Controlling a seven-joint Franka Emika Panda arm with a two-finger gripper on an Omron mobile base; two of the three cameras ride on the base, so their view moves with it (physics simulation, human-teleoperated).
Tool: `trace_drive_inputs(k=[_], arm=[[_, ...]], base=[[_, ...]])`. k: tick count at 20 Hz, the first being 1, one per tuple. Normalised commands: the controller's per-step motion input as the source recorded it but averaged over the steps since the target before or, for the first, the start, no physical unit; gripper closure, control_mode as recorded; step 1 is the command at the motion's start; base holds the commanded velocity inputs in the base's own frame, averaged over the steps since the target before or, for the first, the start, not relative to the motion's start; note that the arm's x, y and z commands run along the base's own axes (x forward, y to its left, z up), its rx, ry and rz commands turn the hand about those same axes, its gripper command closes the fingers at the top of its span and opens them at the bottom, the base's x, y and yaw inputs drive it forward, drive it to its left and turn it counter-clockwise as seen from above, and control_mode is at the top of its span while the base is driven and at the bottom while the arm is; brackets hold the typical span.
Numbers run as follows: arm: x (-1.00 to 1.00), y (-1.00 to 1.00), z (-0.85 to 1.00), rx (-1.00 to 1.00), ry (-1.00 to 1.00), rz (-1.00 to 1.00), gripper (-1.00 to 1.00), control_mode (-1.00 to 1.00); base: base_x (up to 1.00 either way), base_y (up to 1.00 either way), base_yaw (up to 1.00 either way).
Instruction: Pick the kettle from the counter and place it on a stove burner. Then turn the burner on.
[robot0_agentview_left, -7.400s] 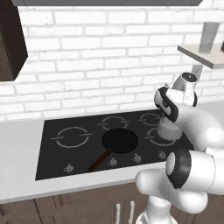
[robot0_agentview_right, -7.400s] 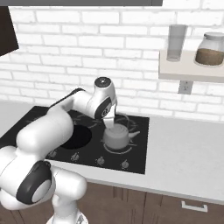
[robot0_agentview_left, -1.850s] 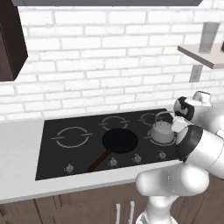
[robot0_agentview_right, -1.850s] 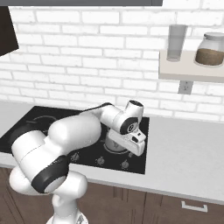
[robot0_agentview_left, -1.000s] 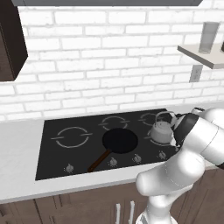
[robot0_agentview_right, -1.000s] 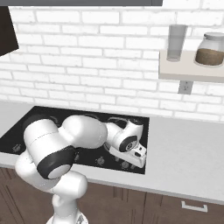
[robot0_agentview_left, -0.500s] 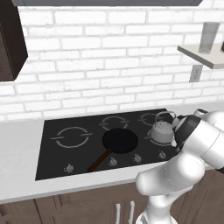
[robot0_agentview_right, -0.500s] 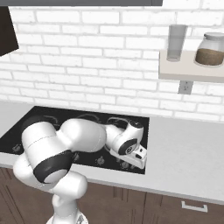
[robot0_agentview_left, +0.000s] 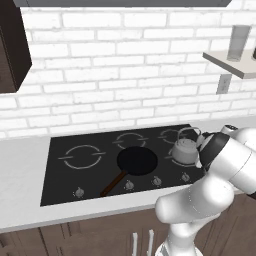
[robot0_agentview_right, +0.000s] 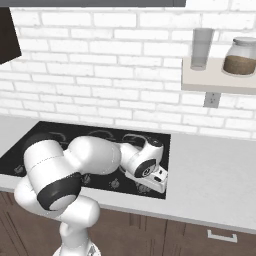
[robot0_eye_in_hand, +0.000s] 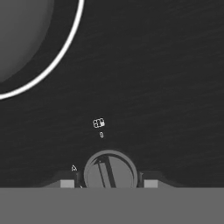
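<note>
Jaws flank one burner knob (robot0_eye_in_hand: 110, 170), fingertips (robot0_eye_in_hand: 66, 183) just beside it; contact cannot be told. One kettle (robot0_agentview_left: 184, 149) sits on one stove burner (robot0_agentview_left: 186, 161).

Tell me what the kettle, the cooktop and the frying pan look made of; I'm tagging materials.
Kettle: silver-grey metal by its pale sheen. Cooktop: glossy black glass, probably, with thin printed rings. Frying pan: matte black, likely coated metal; brownish handle, perhaps wood.

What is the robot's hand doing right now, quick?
Hand: its fingertips sit on either side of a stove knob; whether it grips yet cannot be told.
</note>
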Motion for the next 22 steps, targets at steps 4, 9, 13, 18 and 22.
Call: trace_drive_inputs(k=[4, 9, 13, 18, 22], arm=[[0.00, 0.00, 0.02, 0.00, -0.03, 0.23, 1.00, -1.00], [0.00, 0.09, 0.07, -0.05, -0.05, 0.51, 1.00, -1.00], [0.00, 0.16, 0.09, -0.10, -0.02, 0.54, 1.00, -1.00], [0.00, 0.11, 0.01, -0.10, 0.00, 0.51, 1.00, -1.00], [0.00, 0.06, 0.00, -0.05, 0.00, 0.17, -1.00, -1.00]], base=[[0.00, 0.00, 0.00], [0.00, 0.00, 0.00], [0.00, 0.00, 0.00], [0.00, 0.00, 0.00], [0.00, 0.00, 0.00]])
